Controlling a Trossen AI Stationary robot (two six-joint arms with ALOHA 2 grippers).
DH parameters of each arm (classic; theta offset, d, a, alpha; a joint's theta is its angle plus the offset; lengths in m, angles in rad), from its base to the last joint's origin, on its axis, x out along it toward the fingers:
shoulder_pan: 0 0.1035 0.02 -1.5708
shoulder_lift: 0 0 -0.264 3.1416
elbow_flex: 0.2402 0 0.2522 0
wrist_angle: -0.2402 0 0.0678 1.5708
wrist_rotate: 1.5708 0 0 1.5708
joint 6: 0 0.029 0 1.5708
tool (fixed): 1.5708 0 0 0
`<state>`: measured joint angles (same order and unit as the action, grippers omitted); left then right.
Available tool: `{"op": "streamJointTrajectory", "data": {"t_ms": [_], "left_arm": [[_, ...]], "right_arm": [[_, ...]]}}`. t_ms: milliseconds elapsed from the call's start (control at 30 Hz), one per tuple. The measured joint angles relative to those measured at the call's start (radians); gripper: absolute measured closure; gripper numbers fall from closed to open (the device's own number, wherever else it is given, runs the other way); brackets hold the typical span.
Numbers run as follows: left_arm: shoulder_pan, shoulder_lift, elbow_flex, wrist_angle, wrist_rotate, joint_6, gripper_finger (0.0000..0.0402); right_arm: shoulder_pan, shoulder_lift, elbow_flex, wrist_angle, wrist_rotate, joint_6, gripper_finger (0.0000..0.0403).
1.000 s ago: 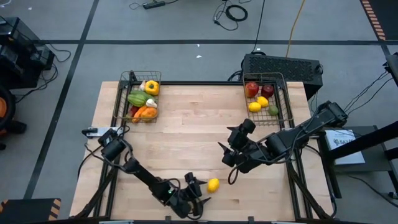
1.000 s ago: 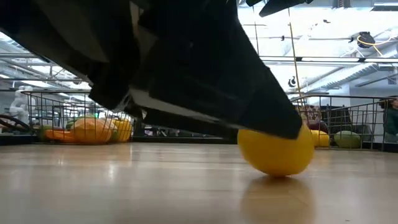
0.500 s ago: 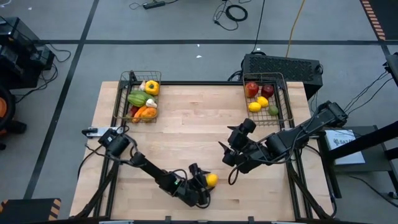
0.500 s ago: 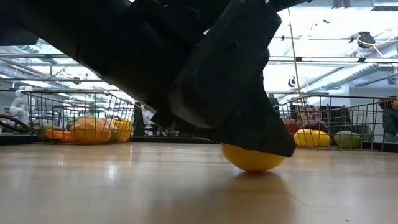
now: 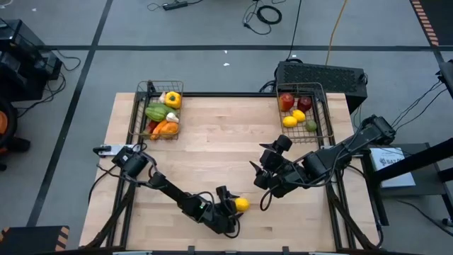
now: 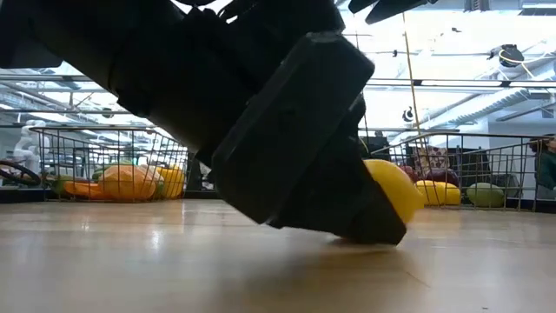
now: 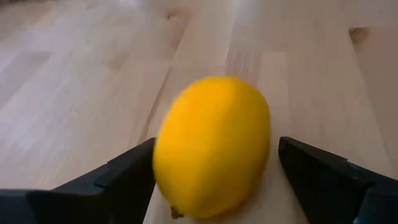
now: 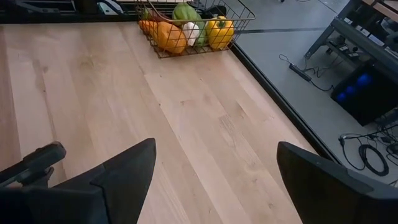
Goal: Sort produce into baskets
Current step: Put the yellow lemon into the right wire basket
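Observation:
A yellow lemon [image 5: 241,205] lies on the wooden table near its front edge. My left gripper [image 5: 233,207] is low over the table and open, with one finger on each side of the lemon [image 7: 211,146]. My right gripper [image 5: 256,185] hangs open and empty above the table, right of centre. The basket at the far left [image 5: 139,113] holds a yellow pepper [image 5: 173,100], a green squash [image 5: 156,112], garlic and orange produce. The basket at the far right [image 5: 325,113] holds red apples [image 5: 286,101], lemons [image 5: 291,120] and a green piece [image 5: 311,126]. My left gripper comes at the lemon slanting down from the table's left. The inner face of one finger [image 7: 134,171] meets the lemon's side [image 7: 163,155] in the wrist view; I cannot tell whether they touch. The other finger [image 7: 311,168] stands clear. The lemon rests on the table.
A black box [image 5: 322,74] stands behind the far right basket. A small white object [image 5: 104,149] lies at the table's left edge. Bare wood stretches between the two baskets and across the table's middle [image 5: 219,142]. Cables run on the floor around the table.
My left gripper has moved away from the table's near edge and rolled a little. Its open fingers, which were left of the lemon, now stand around it. The lemon has shifted a little toward the table's far edge. The gap between the fingers looks unchanged.

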<state>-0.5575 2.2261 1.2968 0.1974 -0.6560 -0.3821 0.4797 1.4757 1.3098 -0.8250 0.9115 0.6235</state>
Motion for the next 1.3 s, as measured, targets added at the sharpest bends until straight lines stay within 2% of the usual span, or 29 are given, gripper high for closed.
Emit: {"op": "streamJointTrajectory", "data": {"t_ms": [367,600,767,933,1167,1300], "left_arm": [[0.002,0.0,0.0,0.026,-0.034,0.165,0.0148],[0.015,-0.015,-0.001,0.021,-0.179,0.38,0.0154],[0.089,-0.077,-0.001,0.054,-0.201,0.606,0.0155],[0.194,-0.147,0.0,0.141,-0.111,0.774,0.0156],[0.265,-0.287,0.0,0.115,-0.064,0.837,0.0156],[0.271,-0.377,0.0,0.05,0.019,0.804,0.0156]], "right_arm": [[0.0,0.0,0.0,0.0,0.002,-0.005,0.0078],[0.004,0.0,0.0,0.014,0.0,-0.008,0.0078],[0.043,-0.027,0.017,0.08,0.005,-0.061,0.0078],[0.109,-0.077,0.024,0.156,0.014,-0.113,0.0078],[0.19,-0.083,0.016,-0.075,0.034,-0.03,0.0078],[0.229,-0.082,-0.017,-0.108,0.03,-0.085,0.0078]]}}
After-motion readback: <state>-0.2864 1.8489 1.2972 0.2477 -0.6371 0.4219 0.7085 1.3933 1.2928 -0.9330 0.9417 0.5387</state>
